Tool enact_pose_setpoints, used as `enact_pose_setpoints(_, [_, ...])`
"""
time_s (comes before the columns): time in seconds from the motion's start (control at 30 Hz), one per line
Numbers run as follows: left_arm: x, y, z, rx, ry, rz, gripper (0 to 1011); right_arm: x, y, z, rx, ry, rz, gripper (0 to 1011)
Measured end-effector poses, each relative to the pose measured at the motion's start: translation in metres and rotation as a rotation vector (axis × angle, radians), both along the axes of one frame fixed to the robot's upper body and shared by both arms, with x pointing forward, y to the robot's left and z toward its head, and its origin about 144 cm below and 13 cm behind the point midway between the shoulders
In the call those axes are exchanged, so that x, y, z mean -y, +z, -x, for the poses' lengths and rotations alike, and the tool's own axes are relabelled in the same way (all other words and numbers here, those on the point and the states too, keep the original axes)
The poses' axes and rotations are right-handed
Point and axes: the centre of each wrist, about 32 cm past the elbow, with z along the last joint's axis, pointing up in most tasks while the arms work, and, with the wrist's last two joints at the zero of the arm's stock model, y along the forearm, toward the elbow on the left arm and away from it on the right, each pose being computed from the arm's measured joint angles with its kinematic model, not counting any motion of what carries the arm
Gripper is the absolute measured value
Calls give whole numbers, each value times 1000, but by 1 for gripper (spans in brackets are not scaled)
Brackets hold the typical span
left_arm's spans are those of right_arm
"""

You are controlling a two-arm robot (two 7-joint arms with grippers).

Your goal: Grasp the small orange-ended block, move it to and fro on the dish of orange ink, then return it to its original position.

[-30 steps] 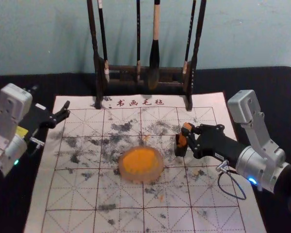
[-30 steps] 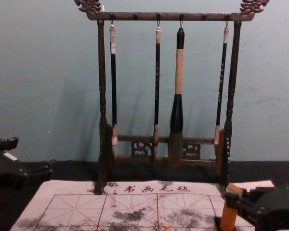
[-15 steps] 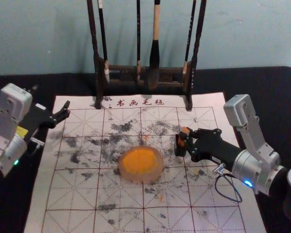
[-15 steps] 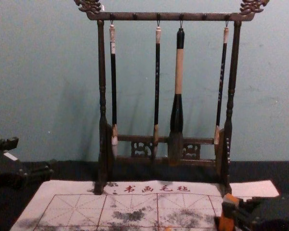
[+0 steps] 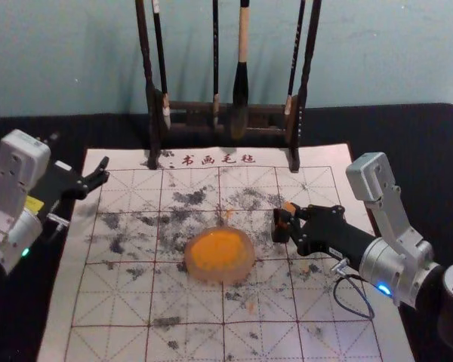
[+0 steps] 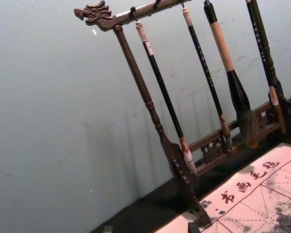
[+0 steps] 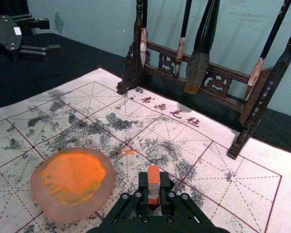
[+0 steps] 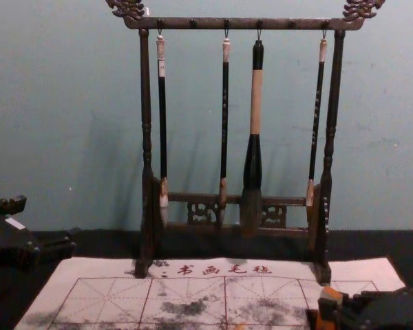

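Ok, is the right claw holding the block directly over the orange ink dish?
No, the right claw grips the block to the robot's right of the ink dish, clear of its rim.

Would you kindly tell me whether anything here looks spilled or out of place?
Yes: the mat is stained with dark blotches, and small orange marks lie outside the dish, as if ink had dripped there. Nothing appears toppled or broken.
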Motion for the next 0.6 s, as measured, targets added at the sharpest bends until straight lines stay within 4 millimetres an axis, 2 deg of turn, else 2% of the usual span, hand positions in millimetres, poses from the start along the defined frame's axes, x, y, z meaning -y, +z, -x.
enact_pose_setpoints(0.37, [0, 0, 0, 0, 0, 0, 1001, 0, 0, 0, 1, 0, 0, 129])
enact_pose_setpoints(0.43, [0, 0, 0, 0, 0, 0, 1001, 0, 1, 0, 1, 0, 0, 164])
enact_pose_setpoints(0.6, [0, 0, 0, 0, 0, 0, 1001, 0, 1, 0, 1, 1, -1, 327])
